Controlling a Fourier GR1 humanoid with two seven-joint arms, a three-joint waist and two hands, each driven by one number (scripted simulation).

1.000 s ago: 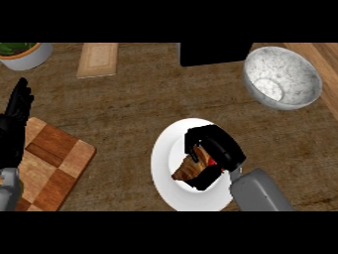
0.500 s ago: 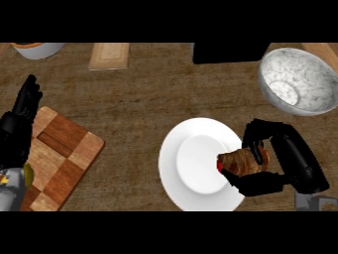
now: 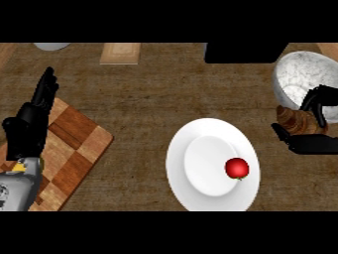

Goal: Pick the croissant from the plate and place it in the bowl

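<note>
Your right hand [image 3: 319, 130] has carried the croissant [image 3: 297, 121] off the plate [image 3: 212, 168] and now holds it clamped between curled fingers and thumb just below the bowl's [image 3: 312, 79] near rim, not yet over the hollow, so you still need to lift it inward before letting go. Count one croissant, one bowl, one plate with a single red tomato [image 3: 237, 168] left on it, and one chequered cutting board [image 3: 75, 149] on the tabletop [image 3: 149, 94], above which your left hand [image 3: 29, 123] rests with fingers straight.
</note>
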